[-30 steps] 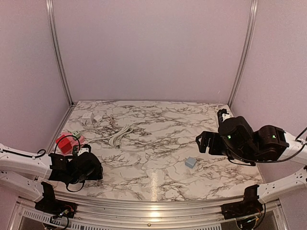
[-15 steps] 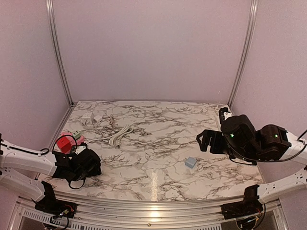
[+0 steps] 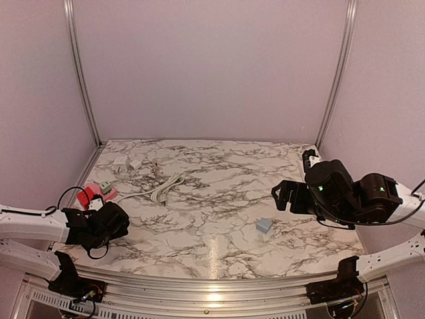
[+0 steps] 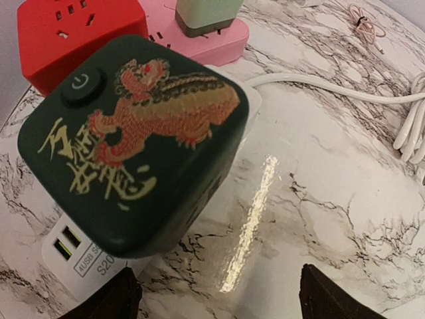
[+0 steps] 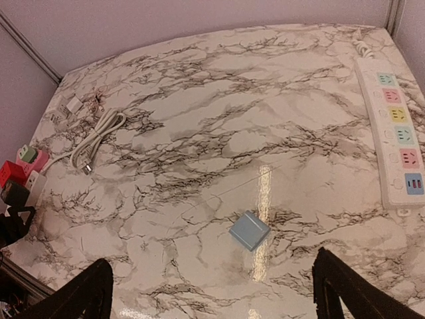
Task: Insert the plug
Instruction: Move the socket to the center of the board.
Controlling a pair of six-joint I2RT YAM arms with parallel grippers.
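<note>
Your left gripper (image 4: 219, 304) withdrew to the near left, jaws wide and empty. The dark green dragon-printed cube plug (image 4: 133, 143) looks seated on the white socket strip (image 4: 73, 256). The right gripper (image 5: 212, 292) is also wide and empty.

Dark-green dragon cube plug (image 4: 136, 153) atop white USB strip (image 4: 81, 264).

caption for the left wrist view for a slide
Left gripper open beside a dark green cube adapter with a red-and-gold dragon print, sitting on a white USB power strip
</note>
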